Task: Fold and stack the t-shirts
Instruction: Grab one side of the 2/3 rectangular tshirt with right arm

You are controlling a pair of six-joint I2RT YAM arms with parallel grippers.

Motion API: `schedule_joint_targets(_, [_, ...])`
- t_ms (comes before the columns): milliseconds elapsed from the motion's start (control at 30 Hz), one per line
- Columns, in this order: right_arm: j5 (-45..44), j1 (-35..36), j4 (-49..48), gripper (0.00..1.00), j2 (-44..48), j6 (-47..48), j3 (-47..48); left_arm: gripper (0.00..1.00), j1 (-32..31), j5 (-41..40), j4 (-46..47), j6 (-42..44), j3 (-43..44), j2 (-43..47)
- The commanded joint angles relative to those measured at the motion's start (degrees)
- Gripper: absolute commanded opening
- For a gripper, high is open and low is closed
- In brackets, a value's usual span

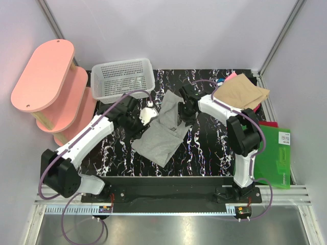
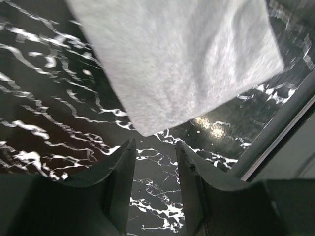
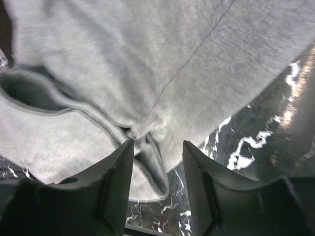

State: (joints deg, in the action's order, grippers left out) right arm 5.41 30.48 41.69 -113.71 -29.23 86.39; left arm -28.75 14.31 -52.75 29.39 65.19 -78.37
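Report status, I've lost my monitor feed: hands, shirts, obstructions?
Left hand open, empty, short of grey t-shirt. Right hand open astride a grey fold. Tan t-shirt folded, far right corner. Nothing blocking.

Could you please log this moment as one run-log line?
grey t-shirt: mid-table, rumpled | left gripper: open, empty, by its edge | right gripper: open over a fold | tan t-shirt: folded, far right
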Motion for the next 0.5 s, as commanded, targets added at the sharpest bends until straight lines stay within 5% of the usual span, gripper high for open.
schedule_joint_targets(0, [-8.13,4.49,4.09,0.54,7.71,4.18,4.05,0.43,6.57,5.98,0.19,-3.19,4.07,3.92])
schedule_joint_targets(200, [-18.57,19.15,4.54,0.7,11.23,9.8,2.03,0.45,24.76,14.42,-0.16,-3.99,6.53,6.47])
schedule_joint_targets(467, [-36.25,38.68,4.89,0.78,4.82,18.42,2.55,0.46,32.53,12.41,-1.91,-6.0,6.35,8.58])
